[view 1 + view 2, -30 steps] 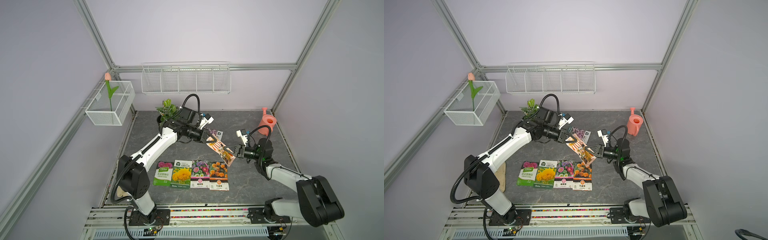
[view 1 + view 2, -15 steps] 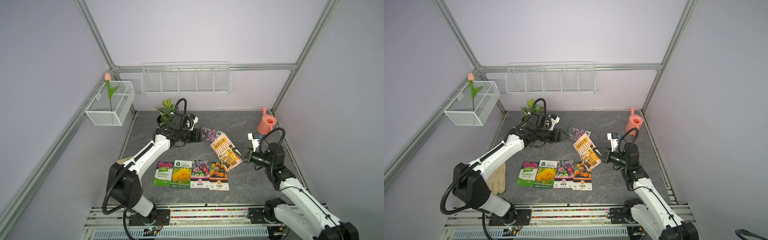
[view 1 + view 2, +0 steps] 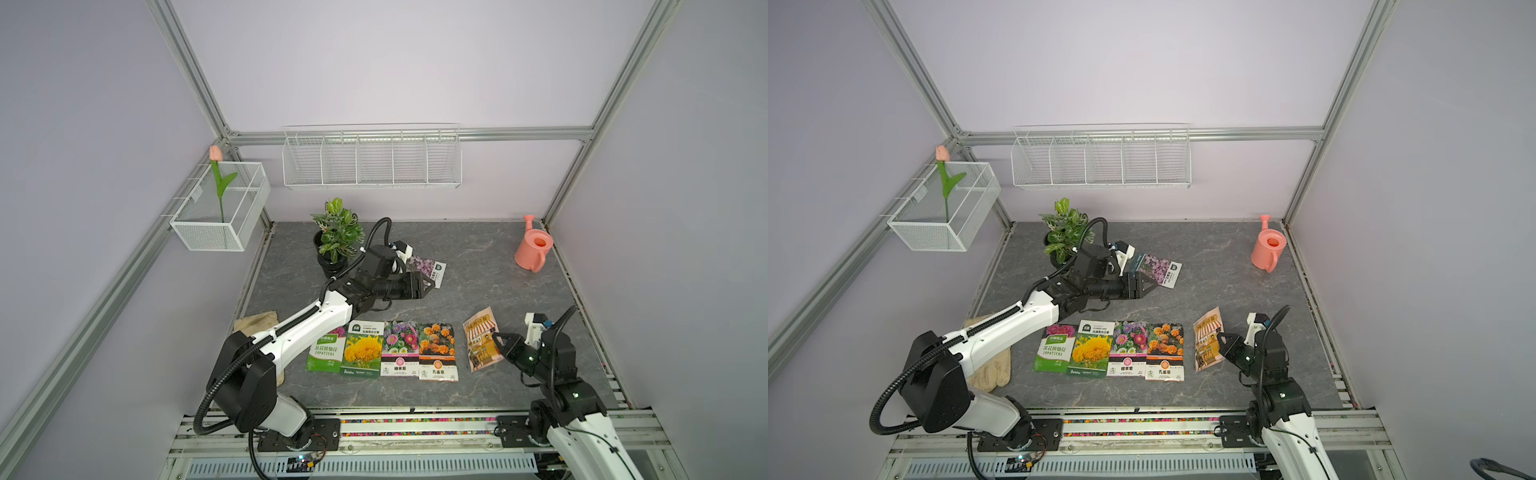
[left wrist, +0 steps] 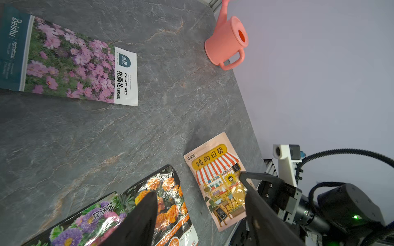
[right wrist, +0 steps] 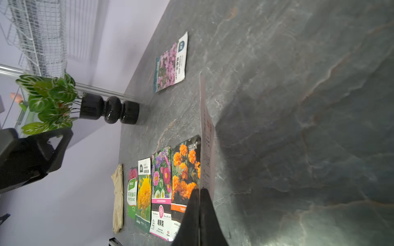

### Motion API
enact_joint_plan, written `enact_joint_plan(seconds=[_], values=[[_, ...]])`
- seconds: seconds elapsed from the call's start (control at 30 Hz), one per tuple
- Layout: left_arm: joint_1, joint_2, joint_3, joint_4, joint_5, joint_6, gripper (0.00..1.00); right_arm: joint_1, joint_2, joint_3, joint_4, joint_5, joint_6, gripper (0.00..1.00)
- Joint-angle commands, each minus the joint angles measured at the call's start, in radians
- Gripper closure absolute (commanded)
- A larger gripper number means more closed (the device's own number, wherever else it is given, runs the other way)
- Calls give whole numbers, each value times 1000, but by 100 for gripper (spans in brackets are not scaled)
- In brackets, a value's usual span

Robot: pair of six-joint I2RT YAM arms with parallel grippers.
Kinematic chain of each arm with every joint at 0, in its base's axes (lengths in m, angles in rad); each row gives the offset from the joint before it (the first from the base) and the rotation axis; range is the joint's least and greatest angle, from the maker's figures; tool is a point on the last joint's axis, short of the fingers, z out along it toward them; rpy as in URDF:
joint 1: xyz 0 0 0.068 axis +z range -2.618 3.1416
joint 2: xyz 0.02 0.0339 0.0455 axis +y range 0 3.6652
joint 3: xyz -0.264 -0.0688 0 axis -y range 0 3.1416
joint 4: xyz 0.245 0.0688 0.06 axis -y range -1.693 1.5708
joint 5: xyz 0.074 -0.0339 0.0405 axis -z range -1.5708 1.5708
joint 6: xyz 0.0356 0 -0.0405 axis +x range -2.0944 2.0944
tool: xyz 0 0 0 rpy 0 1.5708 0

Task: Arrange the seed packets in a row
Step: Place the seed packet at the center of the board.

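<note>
Four seed packets lie face up in a row near the table's (image 3: 478, 257) front edge, sides touching: green packet (image 3: 1052, 351), yellow packet (image 3: 363, 349), aster packet (image 3: 400, 349) and marigold packet (image 3: 437, 352). In a top view the left arm covers the green packet's upper corner. It also hides most of the glove (image 3: 988, 370) lying left of the row.

The cosmos packet (image 3: 1160, 270) lies apart at the rear, near the plant (image 3: 336, 232). The left wrist overlaps one end of it in both top views, and the left wrist view cuts it off at the frame edge.

Bare table separates the row from the cosmos packet. The watering can (image 3: 532, 249) stands well apart in the far right corner.

The left gripper (image 4: 200, 191) hovers beside the cosmos packet with its jaws spread and nothing between them.

The right gripper (image 5: 199, 191) is clamped on the shop packet (image 3: 480, 338), held tilted just right of the marigold packet with a gap between them. The right wrist view shows this packet nearly edge-on. Whether its far end touches the table cannot be told.
</note>
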Motion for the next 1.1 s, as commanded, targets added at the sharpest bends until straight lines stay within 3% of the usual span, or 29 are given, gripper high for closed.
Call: enact_joint_plan(seconds=[0.0,0.73,1.07], values=[[-7,-30,-24,37,-27,-31,32,-2,-15,-38,-70,37,55,93],[-9,-105,-44,-5,-84,-27,32,20,-29,-116,-119,102,56,93],[-9,-103,-41,-18,-94,-27,32,116,53,-79,-79,177,16,91]])
